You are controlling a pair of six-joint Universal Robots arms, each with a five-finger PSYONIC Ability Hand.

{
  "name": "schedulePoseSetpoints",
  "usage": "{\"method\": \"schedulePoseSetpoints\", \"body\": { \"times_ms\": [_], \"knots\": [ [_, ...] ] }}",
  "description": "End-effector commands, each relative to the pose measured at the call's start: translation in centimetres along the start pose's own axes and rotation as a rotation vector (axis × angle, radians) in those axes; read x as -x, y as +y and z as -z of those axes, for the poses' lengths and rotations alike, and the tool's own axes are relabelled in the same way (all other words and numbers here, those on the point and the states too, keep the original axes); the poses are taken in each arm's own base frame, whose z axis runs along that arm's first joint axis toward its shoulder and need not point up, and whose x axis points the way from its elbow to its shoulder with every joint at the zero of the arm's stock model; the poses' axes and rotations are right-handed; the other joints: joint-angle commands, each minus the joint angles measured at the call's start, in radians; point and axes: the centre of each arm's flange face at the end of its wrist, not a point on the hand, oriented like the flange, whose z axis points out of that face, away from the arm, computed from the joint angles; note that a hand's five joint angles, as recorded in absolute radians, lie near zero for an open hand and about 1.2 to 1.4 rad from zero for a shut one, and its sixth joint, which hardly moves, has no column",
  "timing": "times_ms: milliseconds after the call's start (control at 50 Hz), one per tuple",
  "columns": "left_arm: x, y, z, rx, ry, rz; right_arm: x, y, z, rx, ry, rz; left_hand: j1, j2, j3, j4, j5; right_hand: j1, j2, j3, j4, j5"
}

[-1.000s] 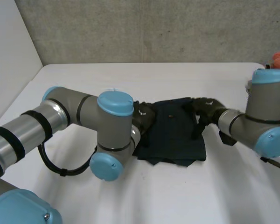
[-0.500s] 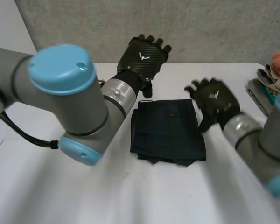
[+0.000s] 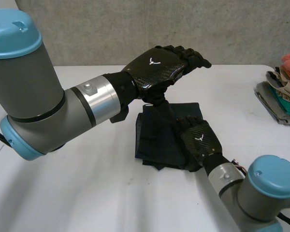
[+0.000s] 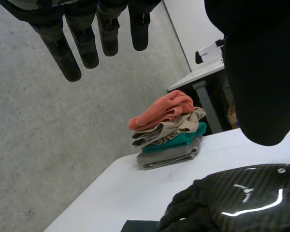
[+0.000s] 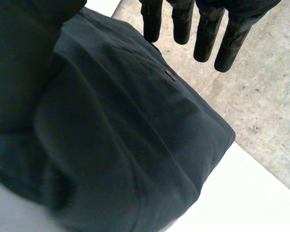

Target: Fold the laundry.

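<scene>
A dark navy garment, folded into a rectangle, lies flat in the middle of the white table. My left hand is lifted above the garment's far edge, open, fingers straight and holding nothing. In the left wrist view the left hand's fingers hang in the air, with my right hand below them. My right hand is over the garment's near right part, open. In the right wrist view its straight fingers reach across the folded garment without gripping it.
A stack of folded laundry, orange on top, then beige, teal and grey, sits at the table's right edge; the stack is also in the left wrist view. A grey wall runs behind the table. Bare table lies beside the garment.
My left hand has come off the garment's left side and risen high above its far edge. My right hand has moved from the garment's far right corner to its near right part.
</scene>
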Motion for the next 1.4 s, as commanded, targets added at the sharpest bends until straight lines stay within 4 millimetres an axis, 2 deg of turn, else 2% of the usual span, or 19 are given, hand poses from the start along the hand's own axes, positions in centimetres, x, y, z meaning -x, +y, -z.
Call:
{"method": "schedulePoseSetpoints", "body": {
  "times_ms": [20,220,460,540,560,580,600,640,660,680,700,840,960,1100,1280,1400],
  "knots": [
    [-0.3,0.0,0.2,0.004,-0.005,-0.005,-0.1,0.3,-3.5,-0.041,0.005,0.015,0.054,0.041,0.027,0.028,0.033,0.032,-0.021,-0.036,-0.06,-0.062],
    [-0.5,0.3,0.3,0.013,-0.003,0.0,-1.3,-1.1,-6.5,-0.099,0.031,0.022,0.054,0.041,0.027,0.028,0.033,0.348,0.294,0.279,0.255,0.254],
    [-0.6,0.5,0.7,0.021,-0.005,0.005,-1.2,0.6,-8.4,0.074,-0.029,-0.017,0.056,0.044,0.03,0.031,0.036,0.439,0.385,0.37,0.346,0.345],
    [-0.6,0.6,0.7,0.024,-0.004,0.007,-1.6,0.2,-8.7,0.067,-0.008,-0.013,0.056,0.044,0.03,0.031,0.036,0.849,0.795,0.78,0.756,0.755],
    [-0.6,0.6,0.7,0.024,-0.004,0.007,-1.8,-0.1,-8.8,0.064,0.006,-0.013,0.056,0.044,0.03,0.031,0.036,1.062,1.008,0.993,0.97,0.968],
    [-0.6,0.6,0.7,0.025,-0.004,0.007,-1.9,-0.2,-8.9,0.062,0.012,-0.012,0.056,0.044,0.03,0.031,0.036,1.102,1.048,1.033,1.01,1.008],
    [-0.6,0.6,0.7,0.025,-0.004,0.007,-2.0,-0.3,-8.9,0.058,0.016,-0.011,0.059,0.047,0.032,0.033,0.039,1.097,1.043,1.028,1.004,1.003],
    [-0.6,0.6,0.7,0.024,-0.006,0.006,-2.3,-1.0,-8.9,0.05,0.024,-0.013,0.059,0.047,0.032,0.034,0.039,0.889,0.836,0.821,0.797,0.796],
    [-0.6,0.5,0.8,0.023,-0.006,0.005,-2.4,-1.2,-8.8,0.047,0.026,-0.014,0.059,0.047,0.032,0.034,0.039,0.691,0.637,0.622,0.598,0.597],
    [-0.6,0.5,0.8,0.021,-0.006,0.004,-2.6,-1.8,-8.5,0.04,0.031,-0.014,0.059,0.047,0.032,0.034,0.039,0.36,0.306,0.291,0.268,0.266],
    [-0.5,0.4,0.8,0.02,-0.008,0.003,-2.6,-2.0,-8.4,0.037,0.032,-0.015,0.059,0.047,0.032,0.034,0.039,0.258,0.204,0.189,0.165,0.164],
    [-0.3,0.5,0.9,0.022,-0.014,0.004,-2.6,-2.3,-6.4,0.099,0.016,-0.061,0.062,0.05,0.035,0.036,0.042,0.046,-0.008,-0.023,-0.047,-0.048],
    [-0.4,0.3,1.2,0.022,-0.012,0.005,-2.0,-1.6,-5.0,0.156,-0.006,-0.074,0.062,0.05,0.035,0.036,0.042,0.032,-0.021,-0.036,-0.06,-0.062],
    [-0.4,0.5,1.3,0.027,-0.012,0.009,-1.8,-1.2,-4.5,0.171,-0.019,-0.077,0.062,0.05,0.035,0.036,0.042,0.032,-0.021,-0.036,-0.06,-0.062],
    [-0.4,0.5,1.3,0.026,-0.012,0.008,-1.4,-0.6,-5.3,0.164,-0.027,-0.065,0.062,0.05,0.035,0.036,0.042,0.032,-0.021,-0.036,-0.06,-0.062],
    [-0.1,0.6,1.3,0.027,-0.019,0.01,-1.6,-0.6,-6.7,0.139,-0.019,-0.054,0.062,0.05,0.035,0.036,0.042,0.032,-0.021,-0.036,-0.06,-0.062]
  ]
}}
